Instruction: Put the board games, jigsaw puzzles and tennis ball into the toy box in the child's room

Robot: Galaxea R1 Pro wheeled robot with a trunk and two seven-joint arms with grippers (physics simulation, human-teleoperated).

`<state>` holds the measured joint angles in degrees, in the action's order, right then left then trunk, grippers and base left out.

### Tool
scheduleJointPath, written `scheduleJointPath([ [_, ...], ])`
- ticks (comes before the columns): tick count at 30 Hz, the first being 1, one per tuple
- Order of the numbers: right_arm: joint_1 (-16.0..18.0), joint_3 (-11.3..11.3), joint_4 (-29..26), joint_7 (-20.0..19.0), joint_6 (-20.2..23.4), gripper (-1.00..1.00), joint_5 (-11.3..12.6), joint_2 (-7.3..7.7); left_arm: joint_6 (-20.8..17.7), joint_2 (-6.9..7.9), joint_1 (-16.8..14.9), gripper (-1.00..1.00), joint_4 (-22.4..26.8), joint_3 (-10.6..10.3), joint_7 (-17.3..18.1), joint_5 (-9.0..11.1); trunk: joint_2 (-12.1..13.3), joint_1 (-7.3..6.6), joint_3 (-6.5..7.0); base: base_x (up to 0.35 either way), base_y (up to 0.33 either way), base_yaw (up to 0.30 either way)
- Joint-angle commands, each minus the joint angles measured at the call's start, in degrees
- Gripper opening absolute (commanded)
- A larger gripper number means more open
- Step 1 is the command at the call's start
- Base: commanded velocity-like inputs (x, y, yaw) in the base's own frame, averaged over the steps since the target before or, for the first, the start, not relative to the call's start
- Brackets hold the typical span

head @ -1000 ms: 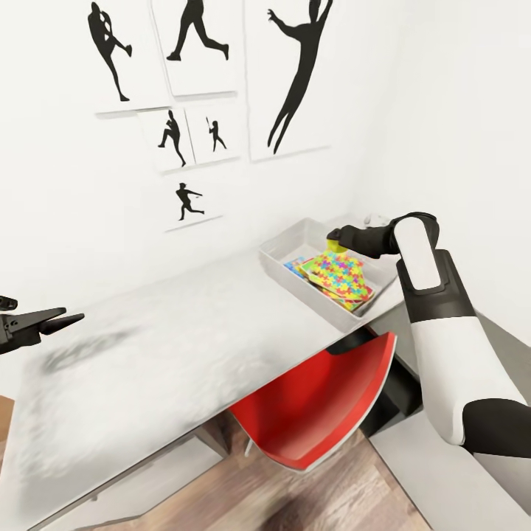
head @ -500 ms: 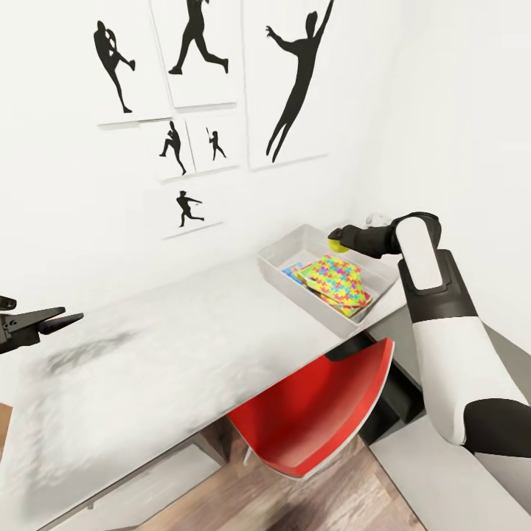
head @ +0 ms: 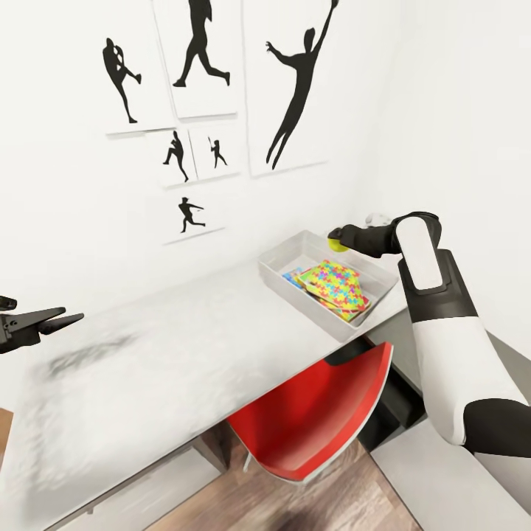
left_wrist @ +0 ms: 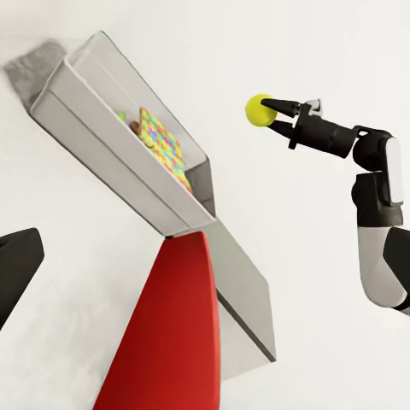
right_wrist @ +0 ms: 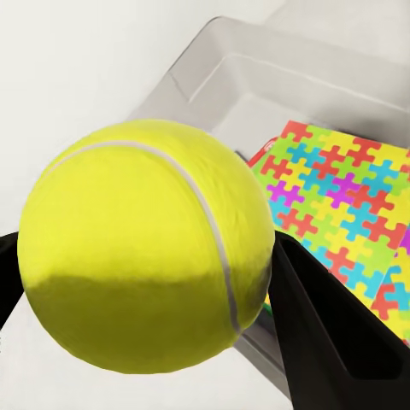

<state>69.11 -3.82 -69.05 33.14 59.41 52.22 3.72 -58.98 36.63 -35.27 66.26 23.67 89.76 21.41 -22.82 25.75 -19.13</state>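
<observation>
A: Where is the tennis ball (head: pixel 336 244)?

B: It is clamped between the two dark fingers (right_wrist: pixel 329 329) of the right gripper (head: pixel 338 241), held in the air above the far edge of the toy box (head: pixel 277 265). The white seam curves across its yellow surface; no brand or lettering can be read on it.

A: What lies in the box?

B: Flat boxes printed with a bright jigsaw pattern (head: pixel 335 285), stacked and tilted against one another. How many there are cannot be told. No writing is legible on them.

A: And the left gripper (head: pixel 51 321)?

B: It hangs over the near left part of the table (head: pixel 162 346), well apart from the box. Its two dark fingers are wide open and hold nothing.

A: Describe the surface and the room.

B: The table is pale grey-white, and the toy box sits at its far right end, close to the corner of two white walls. A red chair (head: pixel 313 405) is tucked under the table below the box. Black silhouette posters (head: pixel 199 55) of athletes hang on the wall behind the table; they carry no text. Wood flooring (head: pixel 295 505) shows beneath the chair.
</observation>
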Motion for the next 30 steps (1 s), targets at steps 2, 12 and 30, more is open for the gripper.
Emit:
scheduleJointPath([
  [2, 0.0, -0.1, -0.1, 0.7, 0.0, -1.0, 0.7, 0.05, -0.6, 0.02, 0.0, 1.0, 0.0, -0.1, 0.2, -0.1, -0.1, 0.04, 0.09, 0.0, 0.0, 0.0],
  [12, 0.0, -0.1, -0.3, 0.7, 0.0, -1.0, 0.7, 0.06, -0.6, 0.02, 0.0, 1.0, 0.0, -0.2, 0.2, -0.1, -0.1, 0.04, 1.04, 0.003, -0.003, 0.0],
  [30, 0.0, -0.1, -0.3, 0.7, 0.0, -1.0, 0.7, 0.1, -0.5, 0.02, 0.0, 1.0, 0.0, -0.2, 0.2, -0.1, -0.1, 0.04, 2.75, 0.077, -0.14, 0.0],
])
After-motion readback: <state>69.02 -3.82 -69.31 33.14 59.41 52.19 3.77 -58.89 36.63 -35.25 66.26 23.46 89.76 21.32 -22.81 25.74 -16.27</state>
